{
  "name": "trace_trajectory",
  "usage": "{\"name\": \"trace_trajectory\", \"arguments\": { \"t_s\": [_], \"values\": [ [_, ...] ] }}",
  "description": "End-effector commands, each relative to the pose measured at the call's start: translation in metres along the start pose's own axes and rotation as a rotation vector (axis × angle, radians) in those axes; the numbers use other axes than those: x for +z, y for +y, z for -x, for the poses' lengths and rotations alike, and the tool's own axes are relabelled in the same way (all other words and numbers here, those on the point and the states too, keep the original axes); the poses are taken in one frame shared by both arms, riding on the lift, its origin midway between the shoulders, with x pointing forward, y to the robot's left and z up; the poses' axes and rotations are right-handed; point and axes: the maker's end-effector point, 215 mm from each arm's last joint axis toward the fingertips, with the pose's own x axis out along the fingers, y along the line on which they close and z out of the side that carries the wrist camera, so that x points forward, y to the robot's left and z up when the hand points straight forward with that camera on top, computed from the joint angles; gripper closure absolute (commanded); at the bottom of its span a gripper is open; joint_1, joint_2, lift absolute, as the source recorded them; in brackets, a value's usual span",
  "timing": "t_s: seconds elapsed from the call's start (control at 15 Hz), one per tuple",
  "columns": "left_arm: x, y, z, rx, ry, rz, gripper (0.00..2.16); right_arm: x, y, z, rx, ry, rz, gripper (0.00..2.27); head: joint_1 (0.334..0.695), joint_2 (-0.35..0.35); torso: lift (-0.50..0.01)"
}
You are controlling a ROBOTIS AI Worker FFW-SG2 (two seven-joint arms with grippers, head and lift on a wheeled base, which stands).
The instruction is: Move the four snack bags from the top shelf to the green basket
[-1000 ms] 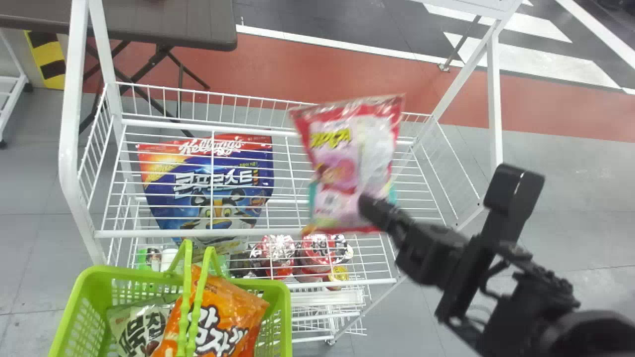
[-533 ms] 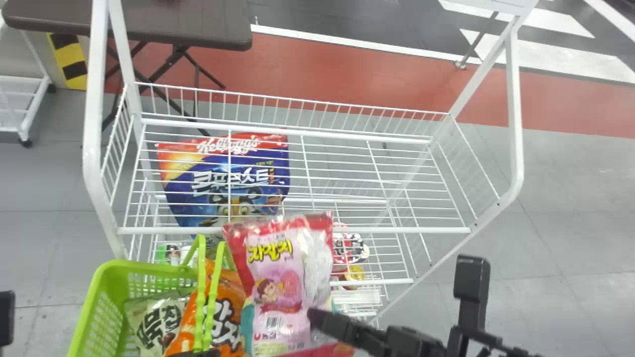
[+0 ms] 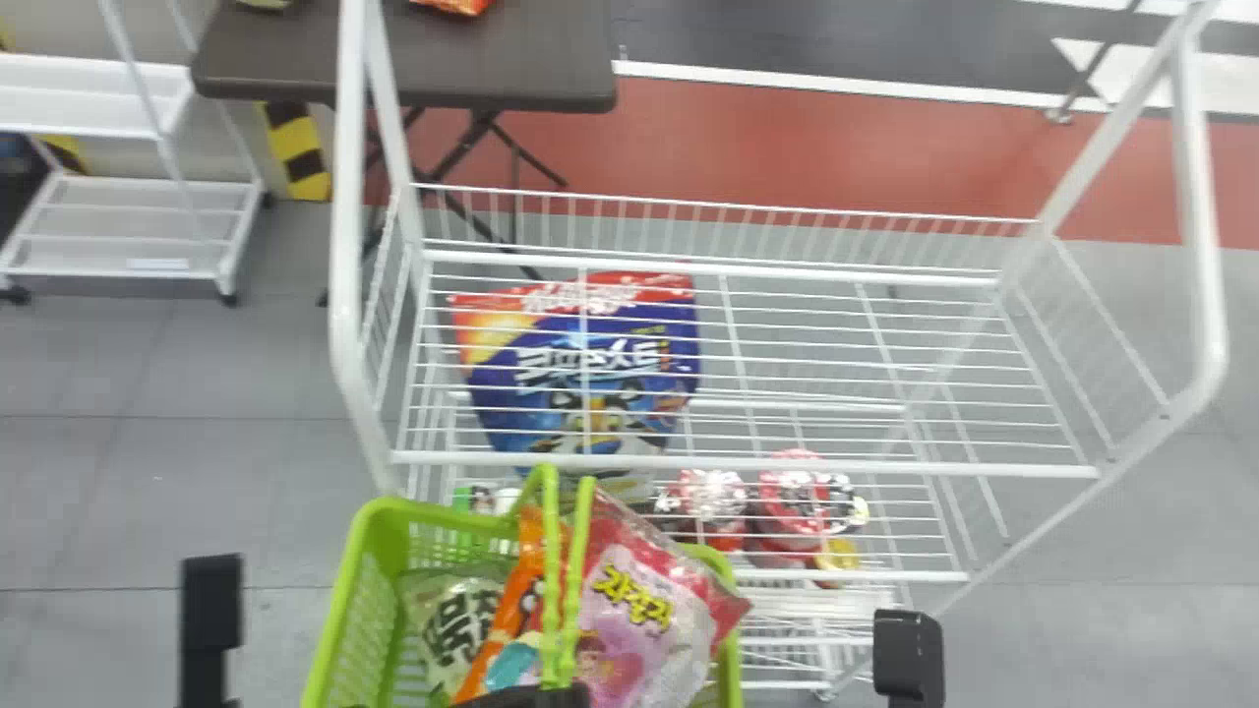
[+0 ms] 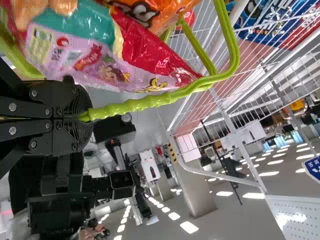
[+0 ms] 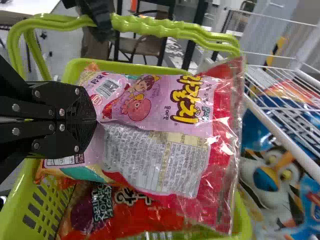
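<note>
On my left side, I have the left gripper (image 3: 566, 694) at the green basket's handle (image 3: 551, 590), its fingers closed. My right gripper (image 3: 909, 657) is low on the near side, and its fingers are clenched on one end of the pink snack bag (image 3: 639, 624). That bag lies tilted in the right part of the green basket (image 3: 366, 551), just beside the handle, its red end slanting up over the rim toward the white wire rack. From the head I also see a green-and-white snack bag (image 3: 457, 619) at the basket's left and an orange snack bag (image 3: 511, 600) between the two. The right wrist view (image 5: 95, 120) gives me what I can't make out from above: a silver panel of fine print along the pink bag, the clear crinkled border at its red end, and a red bag surface with a purple patch beneath it. The left wrist view adds a teal part of the pink bag, with the orange bag against it. The head view gives me the wider layout: the top shelf (image 3: 748, 468) spans the middle, a blue cereal bag (image 3: 590, 364) shows through its wires, round red packages (image 3: 797, 501) sit lower down, and a dark desk (image 3: 511, 59) stands behind the rack.
</note>
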Motion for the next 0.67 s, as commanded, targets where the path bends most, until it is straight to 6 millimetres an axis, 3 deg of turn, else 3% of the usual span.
{"name": "trace_trajectory", "arguments": {
  "t_s": [0.0,0.07,0.2,0.33,0.4,0.47,0.53,0.6],
  "values": [
    [-0.001,0.0,0.003,0.002,-0.002,0.006,1.81,0.007,-0.022,-0.012,-0.091,-0.016,0.053,2.22,0.695,-0.06,0.0],
    [-0.001,0.0,0.004,0.0,-0.003,0.006,1.81,0.009,-0.031,-0.012,-0.119,-0.014,0.057,2.2,0.695,-0.06,0.0],
    [-0.001,0.0,0.004,0.001,-0.002,0.006,1.81,-0.01,-0.048,-0.005,-0.159,0.065,0.055,2.05,0.695,-0.077,0.0],
    [0.001,0.0,0.003,0.003,-0.004,0.002,1.81,-0.021,-0.044,0.001,-0.137,0.098,0.036,1.46,0.695,-0.112,0.0],
    [0.001,0.001,0.003,0.005,-0.004,0.002,1.81,-0.022,-0.04,0.003,-0.133,0.101,0.039,1.01,0.695,-0.116,0.0],
    [0.001,0.001,0.003,0.005,-0.004,0.002,1.81,-0.02,-0.037,0.01,-0.136,0.103,0.048,0.41,0.695,-0.119,0.0],
    [0.0,0.0,0.004,0.005,-0.003,0.001,1.81,-0.016,-0.031,0.018,-0.14,0.099,0.065,0.06,0.695,-0.121,0.0],
    [0.001,0.0,0.004,0.006,-0.004,0.0,1.81,-0.005,-0.025,0.025,-0.144,0.074,0.089,0.02,0.695,-0.13,0.0]
  ]
}}
